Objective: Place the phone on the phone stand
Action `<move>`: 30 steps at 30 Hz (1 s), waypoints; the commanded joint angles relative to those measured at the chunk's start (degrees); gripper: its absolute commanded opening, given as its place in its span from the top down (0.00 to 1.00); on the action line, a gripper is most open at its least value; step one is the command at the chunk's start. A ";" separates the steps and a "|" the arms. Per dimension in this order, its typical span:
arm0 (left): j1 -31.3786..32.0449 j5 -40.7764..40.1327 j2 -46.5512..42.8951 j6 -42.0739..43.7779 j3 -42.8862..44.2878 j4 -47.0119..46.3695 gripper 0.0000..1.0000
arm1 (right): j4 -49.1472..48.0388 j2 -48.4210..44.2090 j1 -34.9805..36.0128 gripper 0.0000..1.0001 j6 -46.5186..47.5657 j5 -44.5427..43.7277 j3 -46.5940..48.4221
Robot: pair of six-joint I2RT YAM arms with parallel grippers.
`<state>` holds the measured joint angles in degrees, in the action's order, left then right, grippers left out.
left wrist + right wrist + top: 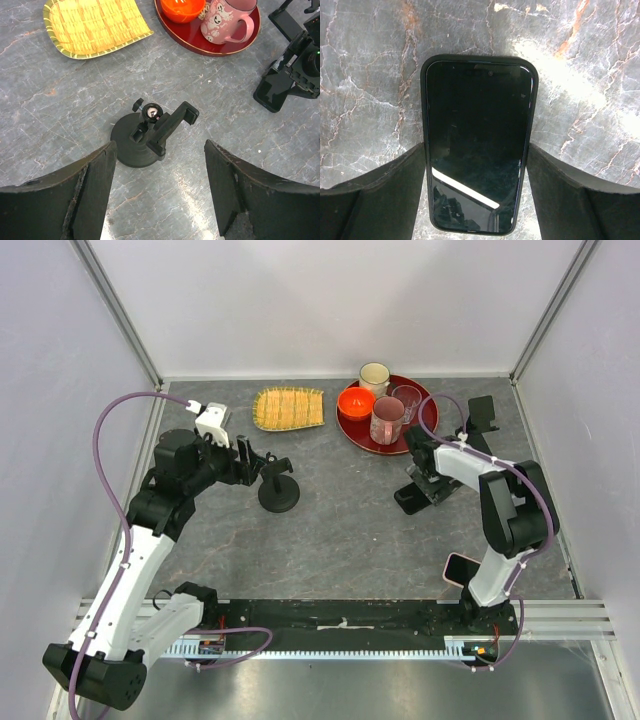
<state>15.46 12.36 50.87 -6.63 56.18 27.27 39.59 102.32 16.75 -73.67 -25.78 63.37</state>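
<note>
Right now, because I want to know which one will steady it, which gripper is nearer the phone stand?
Left. The left gripper hovers open just short of the phone stand. The right gripper is well across the table, clasping the phone's sides.

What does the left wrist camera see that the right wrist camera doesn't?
Only the left wrist camera shows the phone stand, the yellow woven tray, and the red tray holding an orange bowl and a pink mug. Only the right wrist camera shows the phone up close, dark screen facing up, with black fingers at its sides. Both show the grey marbled table. The phone also appears, small, at the right edge of the left wrist view.
</note>
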 commanded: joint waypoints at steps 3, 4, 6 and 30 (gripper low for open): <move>-0.26 1.35 -0.25 -1.28 0.07 -2.22 0.23 | -2.05 0.43 2.05 0.39 1.95 -2.70 -1.14; -0.26 1.44 -0.16 -1.28 0.07 -2.30 0.23 | -2.93 -0.36 2.23 0.49 2.91 -2.96 -2.28; -0.26 1.26 0.02 -1.28 0.07 -2.31 0.23 | -6.17 -3.08 3.11 0.54 3.88 -3.57 -3.86; -0.08 27.96 4.32 -10.22 3.40 -5.20 0.25 | -59.27 -39.91 23.05 1.00 64.25 20.49 -26.89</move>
<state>15.44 25.04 52.77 -8.95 56.29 25.12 -5.67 70.70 34.74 -21.28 -13.19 38.09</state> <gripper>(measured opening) 0.756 0.805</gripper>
